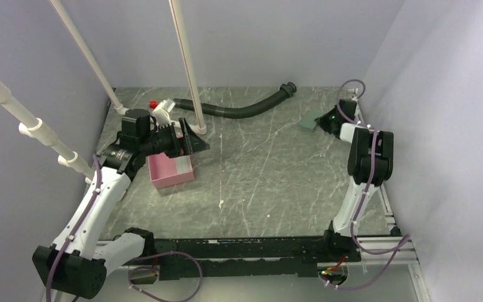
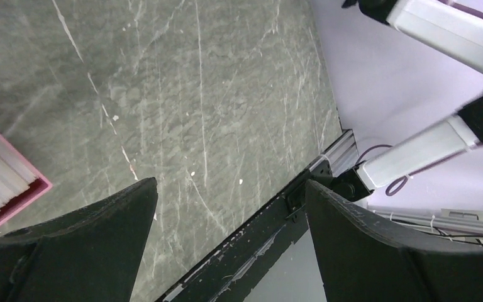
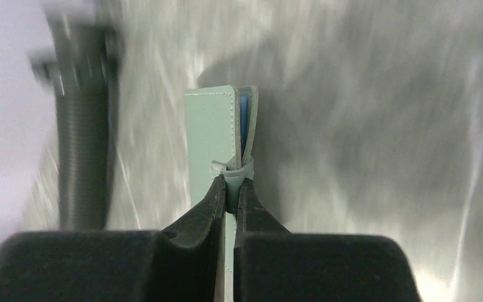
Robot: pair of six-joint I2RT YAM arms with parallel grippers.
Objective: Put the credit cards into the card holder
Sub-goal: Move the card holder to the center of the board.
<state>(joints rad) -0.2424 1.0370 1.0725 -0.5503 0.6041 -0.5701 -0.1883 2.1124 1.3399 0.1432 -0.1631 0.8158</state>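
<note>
Right gripper [image 3: 231, 189] clamped on holder [image 3: 217, 126] edge, far right. Holder's long axis continues the gripper's line. Left gripper [image 2: 231, 185] wide, empty.

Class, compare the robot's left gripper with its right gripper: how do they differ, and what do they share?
The left gripper is open and empty; the right gripper is shut on the edge of the card holder. The left gripper hangs by the pink box at the left of the table; the right gripper is near the far right corner. Both have black fingers.
</note>
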